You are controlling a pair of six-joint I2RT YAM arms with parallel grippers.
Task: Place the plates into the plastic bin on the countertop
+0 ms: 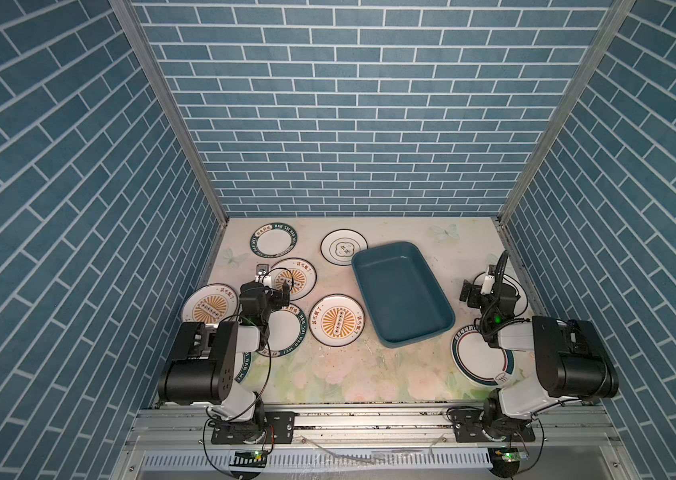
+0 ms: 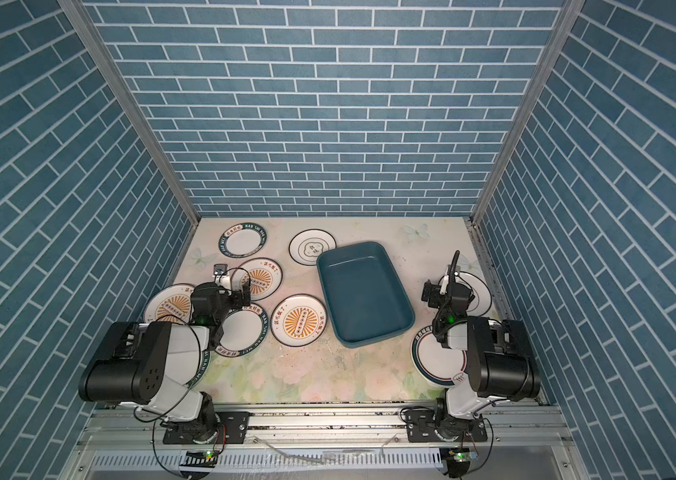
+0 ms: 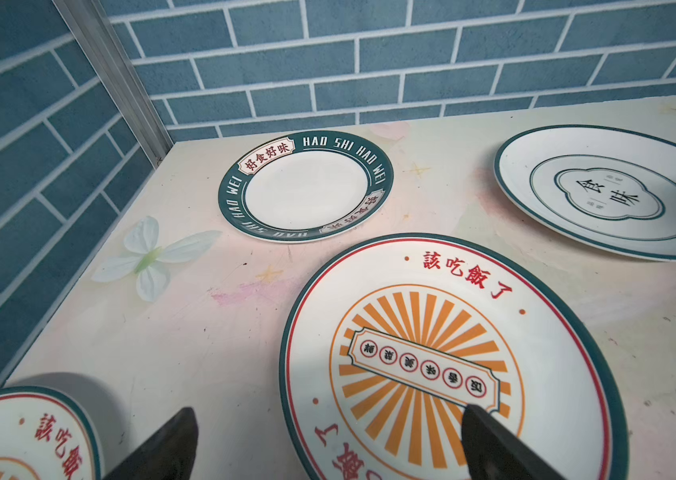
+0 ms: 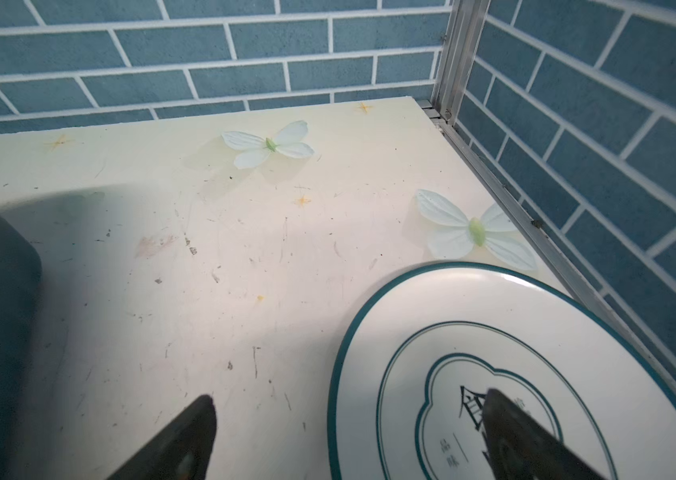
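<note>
Left claw (image 3: 328,411) released, jaws wide, above sunburst plate (image 3: 411,324). Right claw (image 4: 350,397) released, 1 finger (image 4: 535,440) over cloud plate (image 4: 473,324) near counter's (image 1: 348,374) right edge. Plastic bin (image 1: 402,299) sat mid-counter, angled; visible plates (image 1: 273,243) all lay on counter around it.

Teal bin (image 1: 402,291), orange-sunburst white plates (image 1: 338,319), floral cream countertop (image 1: 348,374)

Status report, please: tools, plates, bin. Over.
Left tool open above a sunburst plate edge. Right tool open above a cloud-outline plate edge. Plastic bin empty, nothing in the way.
</note>
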